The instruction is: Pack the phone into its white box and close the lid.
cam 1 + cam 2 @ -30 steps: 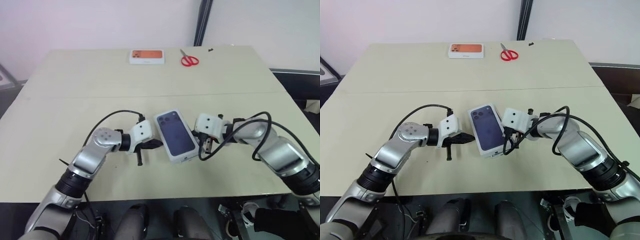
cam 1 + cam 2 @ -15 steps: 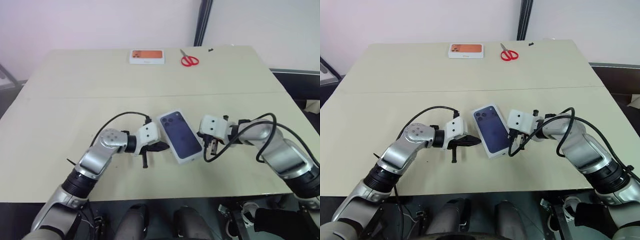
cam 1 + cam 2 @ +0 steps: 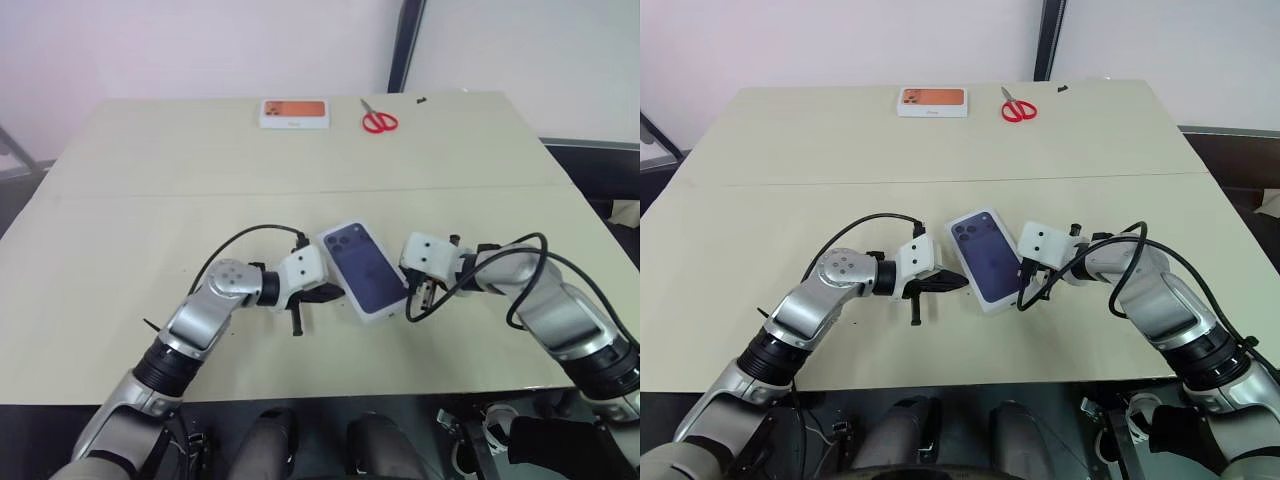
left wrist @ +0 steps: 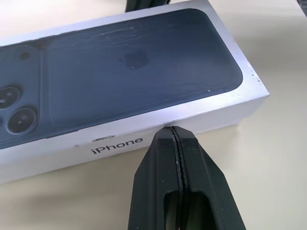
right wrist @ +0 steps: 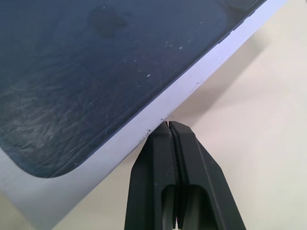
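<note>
At the near part of the tabletop [image 3: 120, 230], just in front of us, the white box [image 3: 386, 311] lies with the lid [image 3: 364, 268] already on it, the printed dark phone facing up, so we judge that the phone itself is inside, though we cannot see it. Our two pincers stand on the two long sides of this box. The left pincer [image 4: 175, 132] has its fingers pressed together, holding nothing, and its tip is at the long side wall that carries the brand word, touching it or almost touching; we cannot tell which. The right pincer [image 5: 169, 125] is also pressed shut and empty, and its tip meets the opposite long wall near the lower edge of the lid. The long axis of the box runs away from us and a little toward our left, so it passes between the two tips, and both arms are about equally near to it. We judge that the coming move depends on this: the box is squeezed or guided from both sides across its short axis. Well apart, at the far edge, lie a white box with an orange picture [image 3: 294, 112] and red scissors [image 3: 379, 121].
</note>
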Robot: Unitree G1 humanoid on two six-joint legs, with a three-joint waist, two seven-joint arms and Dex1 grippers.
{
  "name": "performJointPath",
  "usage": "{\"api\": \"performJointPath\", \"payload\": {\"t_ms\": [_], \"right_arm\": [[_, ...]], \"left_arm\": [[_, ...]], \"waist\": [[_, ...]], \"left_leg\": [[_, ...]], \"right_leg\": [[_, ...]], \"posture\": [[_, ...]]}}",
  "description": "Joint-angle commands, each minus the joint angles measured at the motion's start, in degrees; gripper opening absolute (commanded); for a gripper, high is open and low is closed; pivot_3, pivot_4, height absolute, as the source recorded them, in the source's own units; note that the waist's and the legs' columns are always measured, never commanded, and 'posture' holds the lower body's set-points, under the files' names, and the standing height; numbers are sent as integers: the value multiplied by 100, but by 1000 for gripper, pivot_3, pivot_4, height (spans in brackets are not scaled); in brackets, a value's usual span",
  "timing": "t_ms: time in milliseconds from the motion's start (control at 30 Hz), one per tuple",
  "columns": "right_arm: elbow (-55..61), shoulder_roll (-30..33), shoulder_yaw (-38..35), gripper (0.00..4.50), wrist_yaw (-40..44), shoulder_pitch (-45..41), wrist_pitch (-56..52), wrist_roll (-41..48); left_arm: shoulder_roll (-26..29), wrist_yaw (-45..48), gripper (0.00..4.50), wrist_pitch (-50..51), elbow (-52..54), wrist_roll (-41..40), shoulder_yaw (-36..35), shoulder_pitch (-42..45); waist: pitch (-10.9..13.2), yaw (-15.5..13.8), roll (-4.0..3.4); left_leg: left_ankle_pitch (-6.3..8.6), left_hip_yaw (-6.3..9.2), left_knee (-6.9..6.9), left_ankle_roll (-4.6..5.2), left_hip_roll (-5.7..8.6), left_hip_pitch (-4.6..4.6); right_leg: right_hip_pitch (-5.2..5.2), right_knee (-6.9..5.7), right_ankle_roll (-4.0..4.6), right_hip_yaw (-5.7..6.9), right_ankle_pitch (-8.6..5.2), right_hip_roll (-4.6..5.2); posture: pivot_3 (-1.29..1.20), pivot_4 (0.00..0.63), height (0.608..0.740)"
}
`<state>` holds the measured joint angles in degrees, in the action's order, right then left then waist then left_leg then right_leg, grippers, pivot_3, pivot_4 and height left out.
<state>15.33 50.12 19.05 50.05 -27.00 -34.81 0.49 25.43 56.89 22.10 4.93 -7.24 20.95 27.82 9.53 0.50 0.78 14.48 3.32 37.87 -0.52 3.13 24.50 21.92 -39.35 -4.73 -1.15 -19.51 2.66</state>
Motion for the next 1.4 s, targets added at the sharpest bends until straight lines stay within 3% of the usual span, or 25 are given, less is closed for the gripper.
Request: {"api": "performJointPath", "payload": {"t_ms": [33, 333, 600, 833, 1033, 1400], "right_arm": [[76, -53, -216, 38, 0, -9, 131, -36], [-64, 37, -974, 38, 26, -118, 226, 209], [671, 198, -1825, 38, 814, 513, -249, 1431], [1150, 159, -1323, 38, 578, 1150, -483, 1305], [1151, 226, -1137, 38, 460, 1323, -590, 1191], [978, 203, -1105, 38, 291, 1365, -650, 1110]], "left_arm": [[-88, -93, 0, -135, 109, -51, -127, 109], [15, -60, 0, -9, 362, -453, -503, -78], [-178, -556, 0, -142, 147, -548, -913, -17], [-370, -892, 0, -135, -571, 118, -385, 332], [-348, -656, 0, -57, -737, 369, 9, 405], [-283, -767, 0, -5, -880, 613, 4, 297]], "waist": [[0, 0, 0], [0, 5, 0], [0, -31, 0], [0, -81, 0], [-1, -112, 1], [-2, -115, 2]], "left_leg": [[0, 0, 0, 0, 0, 0], [0, 0, 1, -1, 0, 0], [1, 3, 4, 2, 0, -2], [3, 2, 10, 5, 0, -5], [3, 2, 12, 4, 1, -5], [3, 4, 13, 5, 1, -17]], "right_leg": [[0, 0, 0, 0, 0, 0], [0, -1, 0, 0, 0, 0], [-9, 1, -1, 3, 0, 0], [-13, 0, -2, 3, 0, -1], [-15, 1, -2, 3, 0, -1], [-28, 3, -2, 4, 0, 0]], "posture": [[0, 150, 740], [0, 150, 740], [0, 150, 740], [0, 150, 740], [0, 150, 740], [0, 150, 740]]}}
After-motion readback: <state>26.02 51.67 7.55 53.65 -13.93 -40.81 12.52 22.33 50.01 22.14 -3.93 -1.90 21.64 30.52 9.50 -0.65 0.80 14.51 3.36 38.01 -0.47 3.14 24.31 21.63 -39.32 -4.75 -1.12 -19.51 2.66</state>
